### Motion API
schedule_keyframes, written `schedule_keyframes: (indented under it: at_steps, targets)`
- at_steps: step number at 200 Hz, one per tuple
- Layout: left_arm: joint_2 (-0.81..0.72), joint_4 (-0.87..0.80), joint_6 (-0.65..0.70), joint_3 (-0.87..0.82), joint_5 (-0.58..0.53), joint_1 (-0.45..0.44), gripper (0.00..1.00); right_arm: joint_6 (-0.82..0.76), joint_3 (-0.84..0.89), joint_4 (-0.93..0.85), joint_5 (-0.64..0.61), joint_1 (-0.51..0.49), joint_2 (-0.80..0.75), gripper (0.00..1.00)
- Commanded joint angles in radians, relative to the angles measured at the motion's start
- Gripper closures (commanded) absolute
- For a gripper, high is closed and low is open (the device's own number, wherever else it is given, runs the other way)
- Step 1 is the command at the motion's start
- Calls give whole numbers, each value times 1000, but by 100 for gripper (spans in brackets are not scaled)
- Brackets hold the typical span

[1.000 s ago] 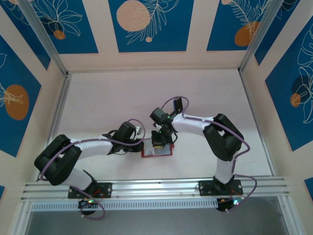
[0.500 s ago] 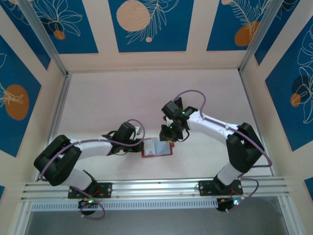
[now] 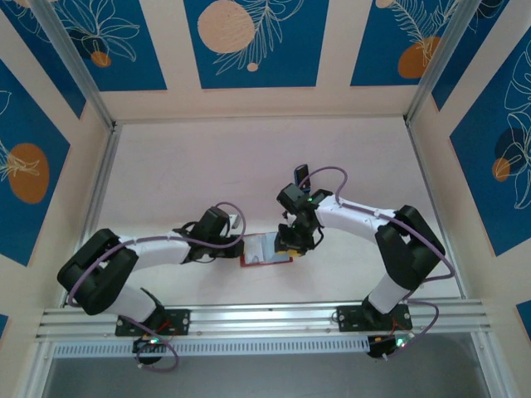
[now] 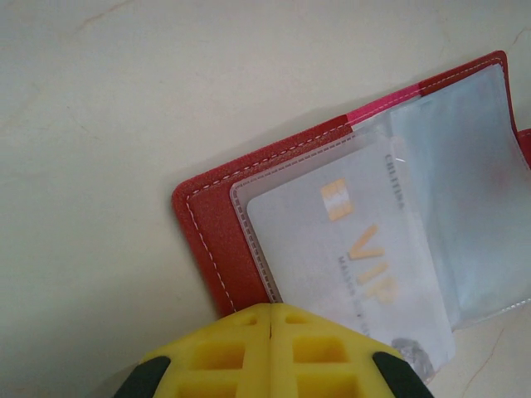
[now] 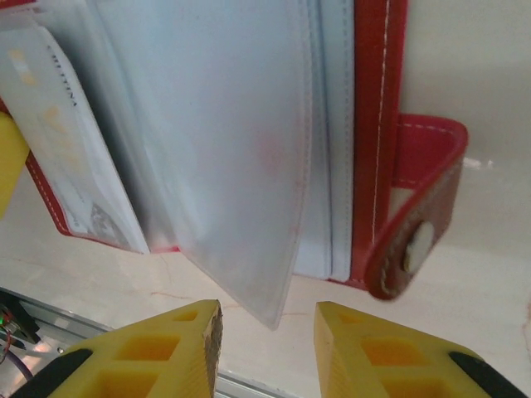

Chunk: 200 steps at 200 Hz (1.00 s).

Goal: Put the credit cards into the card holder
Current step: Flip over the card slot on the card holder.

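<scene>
Over card holder [image 3: 264, 251], right fingers [image 3: 290, 244] back, parted.

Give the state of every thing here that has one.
Wallet: open, lying flat.
Snap tab: unfastened.
Card: tucked in a clear pocket.
Left pincer: shut, at the wallet's edge.
Right pincer: open, holding nothing.

Showing matt stitched leather-like card holder [image 4: 217, 249] | sheening faintly across frosted clear-plastic pockets [image 5: 224, 124] | lying on smooth matt table [image 4: 108, 99] | looking moulded matt plastic at right gripper [image 5: 267, 332]
</scene>
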<state>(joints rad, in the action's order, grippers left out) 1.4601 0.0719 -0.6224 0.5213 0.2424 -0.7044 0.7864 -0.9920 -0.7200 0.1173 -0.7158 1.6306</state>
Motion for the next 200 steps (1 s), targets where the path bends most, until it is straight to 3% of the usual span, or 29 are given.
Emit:
schedule_keyframes:
  at_steps: [1, 36, 113, 169, 200]
  targets:
    - [23, -67, 4, -52, -28, -3, 98, 30, 10, 33, 45, -8, 25, 65]
    - [20, -66, 5, -56, -28, -4, 98, 30, 1, 54, 62, -8, 42, 70]
    - [0, -69, 6, -54, -24, -4, 98, 34, -31, 23, 6, -51, 44, 100]
    - [20, -48, -16, -33, -17, -17, 97, 8, -163, 33, -27, -176, 68, 100]
    - [-19, -46, -50, -51, -29, -17, 98, 23, -159, 137, 62, -187, 105, 99]
